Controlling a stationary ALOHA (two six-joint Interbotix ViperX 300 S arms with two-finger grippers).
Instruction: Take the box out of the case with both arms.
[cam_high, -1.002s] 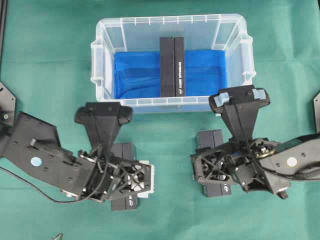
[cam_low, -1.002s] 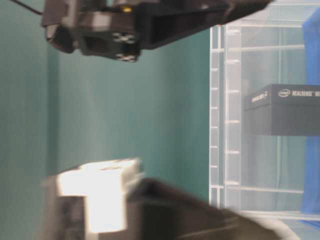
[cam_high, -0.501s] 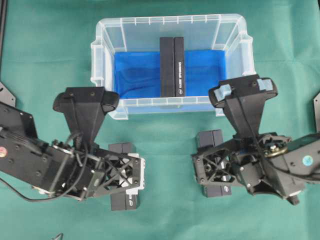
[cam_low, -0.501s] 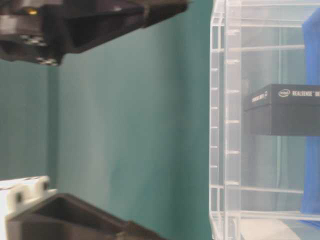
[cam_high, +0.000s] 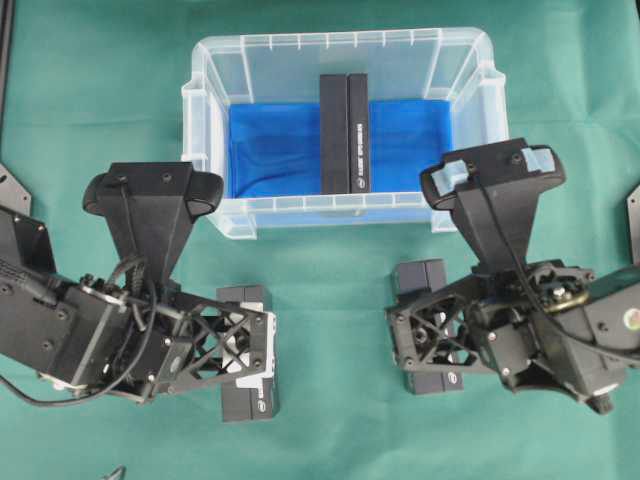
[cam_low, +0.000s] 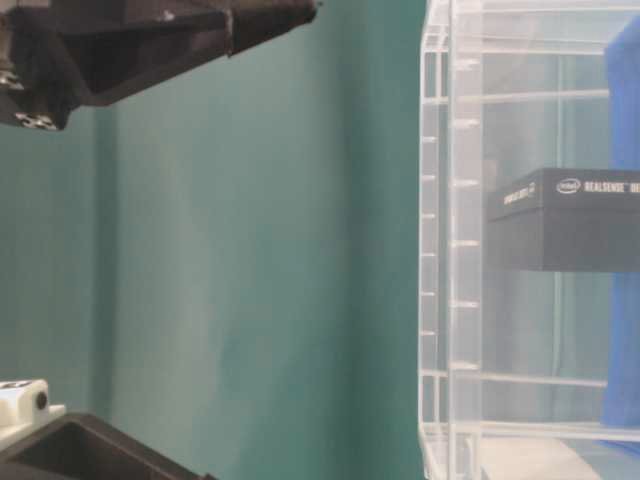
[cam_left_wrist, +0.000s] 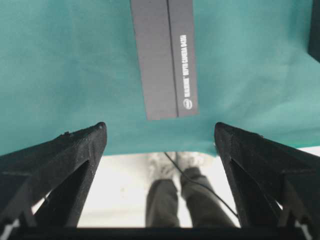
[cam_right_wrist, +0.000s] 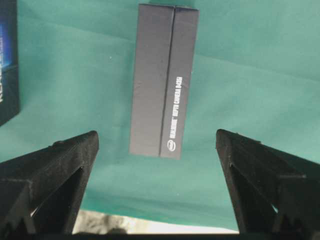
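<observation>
1. Case: clear plastic bin with a ribbed rim and side handles, standing on the green cloth at the upper middle of the overhead view. A blue sheet lines its bottom.

2. Box: long, black, with white lettering down one side. It lies inside the case, on the blue sheet, roughly midway between the two short walls. In the table-level view it shows through the clear wall. No gripper touches it.

3. Left gripper: black fingers spread wide, nothing between them. It hangs over the cloth in front of the case, outside its near wall, on the left of the overhead view.

4. Right gripper: fingers likewise spread wide and holding nothing. It hangs over the cloth in front of the case on the right of the overhead view.

5. Second black box: flat on the cloth below the left gripper, clear of both fingers.

6. Third black box: flat on the cloth below the right gripper, also untouched.

7. Person's legs: seen past the table edge in the left wrist view.
</observation>
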